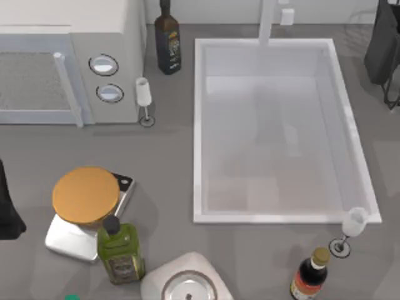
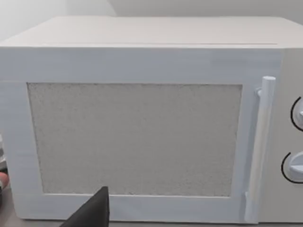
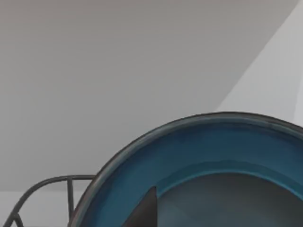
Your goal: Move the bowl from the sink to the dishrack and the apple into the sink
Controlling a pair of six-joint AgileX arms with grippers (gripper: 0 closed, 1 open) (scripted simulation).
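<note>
The white sink (image 1: 199, 125) has nothing in its basin. My right gripper (image 1: 382, 47) is at the far right back corner, beyond the sink. In the right wrist view the blue bowl (image 3: 213, 156) with its dark rim looms close and raised, tilted toward the camera. One dark finger (image 3: 144, 208) reaches inside the rim, so the gripper is shut on the bowl. A dark wire of the dishrack (image 3: 47, 181) curves just below the bowl. The apple is out of view. My left arm (image 1: 7, 209) is parked at the table's left edge, facing the white box.
A white microwave-like box (image 1: 69, 62) with two knobs stands back left, a dark bottle (image 1: 167, 40) and a wine glass (image 1: 144, 94) beside it. An orange-lidded container (image 1: 85, 195) on a scale, a green bottle (image 1: 120, 250), a brown bottle (image 1: 309, 275) and another glass (image 1: 354, 224) crowd the front.
</note>
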